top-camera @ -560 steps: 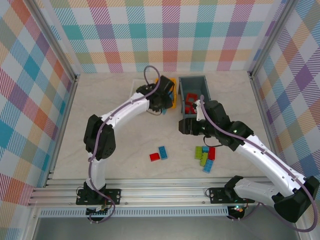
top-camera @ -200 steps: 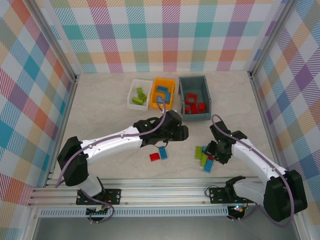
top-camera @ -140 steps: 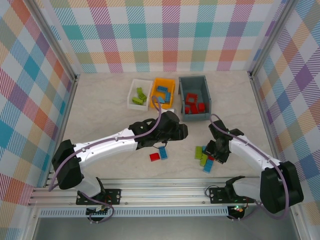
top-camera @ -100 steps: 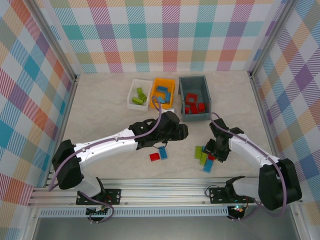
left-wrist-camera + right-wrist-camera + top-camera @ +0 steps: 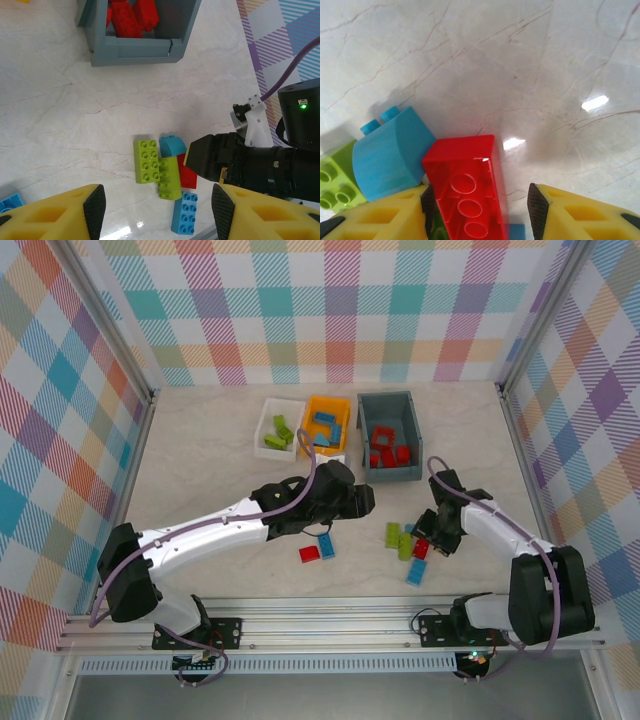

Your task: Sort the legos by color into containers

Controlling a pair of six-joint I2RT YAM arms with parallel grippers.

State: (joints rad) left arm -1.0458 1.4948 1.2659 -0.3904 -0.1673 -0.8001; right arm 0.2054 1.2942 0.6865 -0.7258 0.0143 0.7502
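Right wrist: right gripper [image 5: 479, 197] jaws spread astride one red lego [image 5: 465, 185].
Empty left gripper [image 5: 156, 200] jaws also spread; five legos [image 5: 146, 161] cluster before the grey bin [image 5: 135, 50], two others [image 5: 309, 553] before-left of it.

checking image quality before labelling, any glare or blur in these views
Right wrist view: two bright glare patches on the table, with the red brick crisp. Left wrist view: a small shine on the table near the bottom edge, and the lime green bricks are sharp. Top external view: even light, no hard shadows, no blur.
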